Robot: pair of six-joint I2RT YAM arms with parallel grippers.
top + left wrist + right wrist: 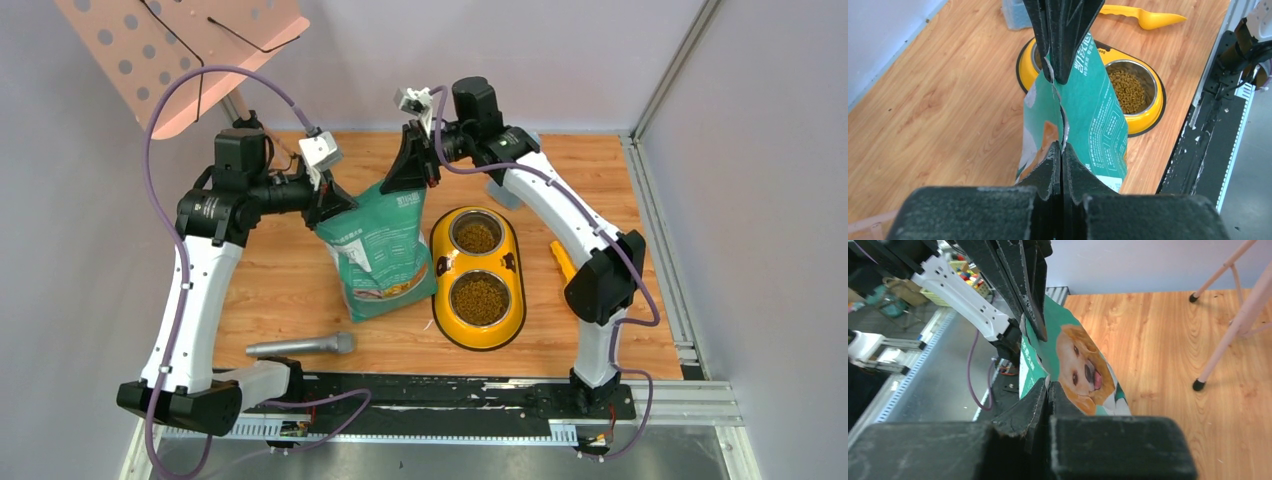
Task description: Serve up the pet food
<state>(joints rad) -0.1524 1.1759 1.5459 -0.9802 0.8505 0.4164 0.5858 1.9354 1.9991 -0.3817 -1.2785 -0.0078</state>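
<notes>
Top: left jaws and right jaws each clamp the bag's (385, 250) top edge, holding it upright, likely so nothing spills; kibble (479, 299) lies in both feeder (478, 263) bowls on the desk (280, 290), right of the bag. Left wrist: jaws pressed together on the seam; right wrist: likewise.

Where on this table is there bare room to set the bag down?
Bare wood lies between the left arm and the bag, behind the grey cylinder, and in the far right corner beyond the scoop. The centre is crowded: bag beside the feeder, left gripper and right gripper pinching its top.
</notes>
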